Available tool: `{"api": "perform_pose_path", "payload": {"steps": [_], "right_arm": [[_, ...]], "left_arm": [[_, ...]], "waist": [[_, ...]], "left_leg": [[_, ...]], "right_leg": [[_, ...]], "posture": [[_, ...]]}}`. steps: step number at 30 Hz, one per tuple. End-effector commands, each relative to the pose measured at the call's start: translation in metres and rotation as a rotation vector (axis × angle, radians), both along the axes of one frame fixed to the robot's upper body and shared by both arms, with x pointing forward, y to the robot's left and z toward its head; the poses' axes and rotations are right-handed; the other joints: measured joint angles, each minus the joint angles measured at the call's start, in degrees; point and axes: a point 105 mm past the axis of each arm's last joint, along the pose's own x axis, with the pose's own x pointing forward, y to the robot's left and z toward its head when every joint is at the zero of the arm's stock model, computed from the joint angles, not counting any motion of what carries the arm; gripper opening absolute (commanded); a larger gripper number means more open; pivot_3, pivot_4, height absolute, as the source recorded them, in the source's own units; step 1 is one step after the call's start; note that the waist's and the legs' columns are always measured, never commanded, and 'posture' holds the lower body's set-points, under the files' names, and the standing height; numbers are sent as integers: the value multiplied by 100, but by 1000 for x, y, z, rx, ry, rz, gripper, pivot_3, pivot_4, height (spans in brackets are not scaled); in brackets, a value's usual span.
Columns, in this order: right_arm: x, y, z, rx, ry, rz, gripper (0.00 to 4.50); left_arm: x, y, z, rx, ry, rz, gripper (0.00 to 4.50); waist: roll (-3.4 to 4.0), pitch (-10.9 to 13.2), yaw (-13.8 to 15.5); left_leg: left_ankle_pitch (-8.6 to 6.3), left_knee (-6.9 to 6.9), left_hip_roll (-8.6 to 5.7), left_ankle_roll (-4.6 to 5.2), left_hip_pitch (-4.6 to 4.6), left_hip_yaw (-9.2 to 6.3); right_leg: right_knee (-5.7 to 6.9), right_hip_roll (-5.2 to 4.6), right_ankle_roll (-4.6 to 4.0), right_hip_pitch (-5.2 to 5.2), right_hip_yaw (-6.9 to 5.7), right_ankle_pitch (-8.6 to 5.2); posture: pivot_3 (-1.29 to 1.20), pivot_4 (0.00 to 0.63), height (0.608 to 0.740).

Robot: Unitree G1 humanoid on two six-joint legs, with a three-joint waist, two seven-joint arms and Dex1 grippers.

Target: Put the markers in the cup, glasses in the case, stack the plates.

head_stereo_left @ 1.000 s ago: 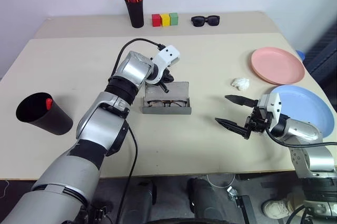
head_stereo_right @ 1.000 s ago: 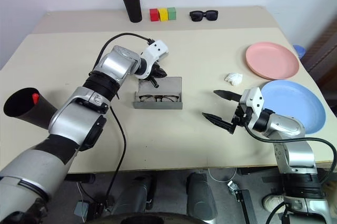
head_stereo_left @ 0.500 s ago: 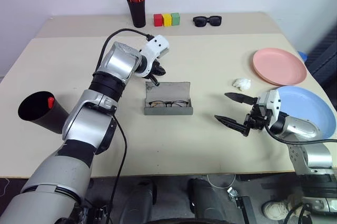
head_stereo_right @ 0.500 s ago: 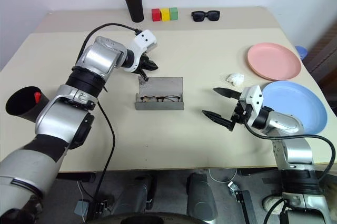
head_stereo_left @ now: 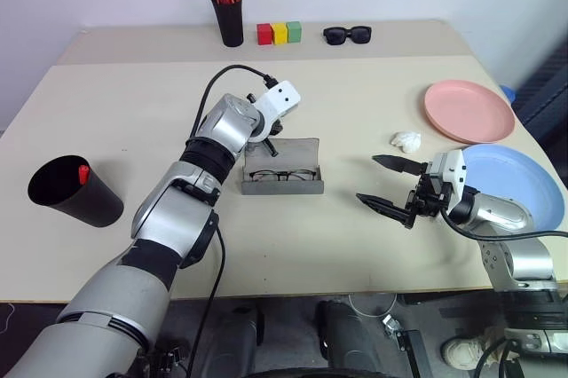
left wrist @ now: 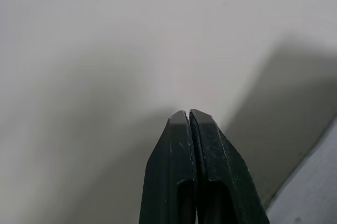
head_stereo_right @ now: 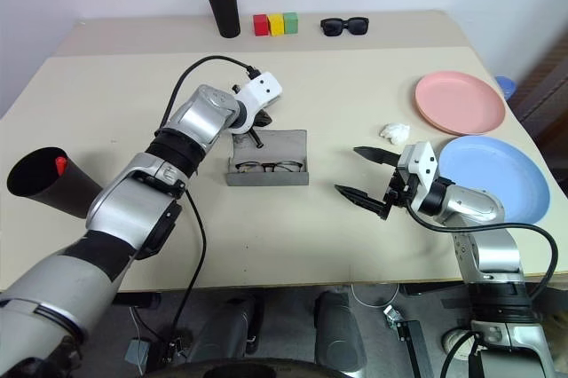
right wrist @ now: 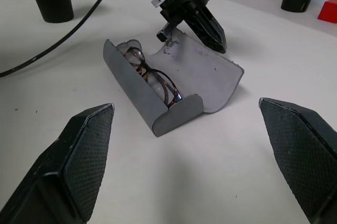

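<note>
Beige worktop (head_stereo_left: 133, 129). Glasses (head_stereo_left: 282, 175) seen inside open case (head_stereo_left: 282, 185). Left hand (right wrist: 208, 30), fingers pressed together, empty, set at lid's far edge, prob. to push lid shut. Right hand (head_stereo_left: 390, 185) held wide apart beside case, empty, waiting.

We cannot see whether the left gripper (right wrist: 202, 24) touches the case (right wrist: 205, 79) lid. The cup's own wall is hiding most of the red-capped marker (head_stereo_right: 59, 165).
</note>
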Motion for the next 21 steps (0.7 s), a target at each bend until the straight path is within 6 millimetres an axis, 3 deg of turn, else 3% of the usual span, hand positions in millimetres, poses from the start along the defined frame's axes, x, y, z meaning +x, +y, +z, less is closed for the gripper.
{"api": "perform_pose_path", "payload": {"steps": [1, 7, 13, 21], "right_arm": [[-3, 0, 10, 3, -38, 4, 4500], [-5, -3, 9, 2, -34, -2, 4500], [-3, -3, 8, 2, -32, 1, 4500], [-1, -2, 8, -1, -30, 8, 4500]], "left_arm": [[-2, 0, 16, -41, 19, -25, 20], [-27, 12, 33, -205, 254, -58, 20], [-54, 21, 37, -238, 361, -111, 20], [-86, 12, 23, -241, 441, -183, 20]], "waist": [[0, 0, 6], [0, 0, -15], [2, -1, -14], [3, -2, -6]], "left_leg": [[0, 0, 0, 0, 0, 0], [0, 0, 0, 0, -1, 0], [0, 0, 1, 0, 1, -1], [0, 1, 2, 0, 1, -2]], "right_leg": [[0, 0, 0, 0, 0, 0], [3, 0, 0, -1, 0, 0], [3, 0, 0, 0, 0, 0], [4, 0, -1, 0, 3, 0]], "posture": [[0, 150, 740], [0, 150, 740], [0, 150, 740], [0, 150, 740]]}}
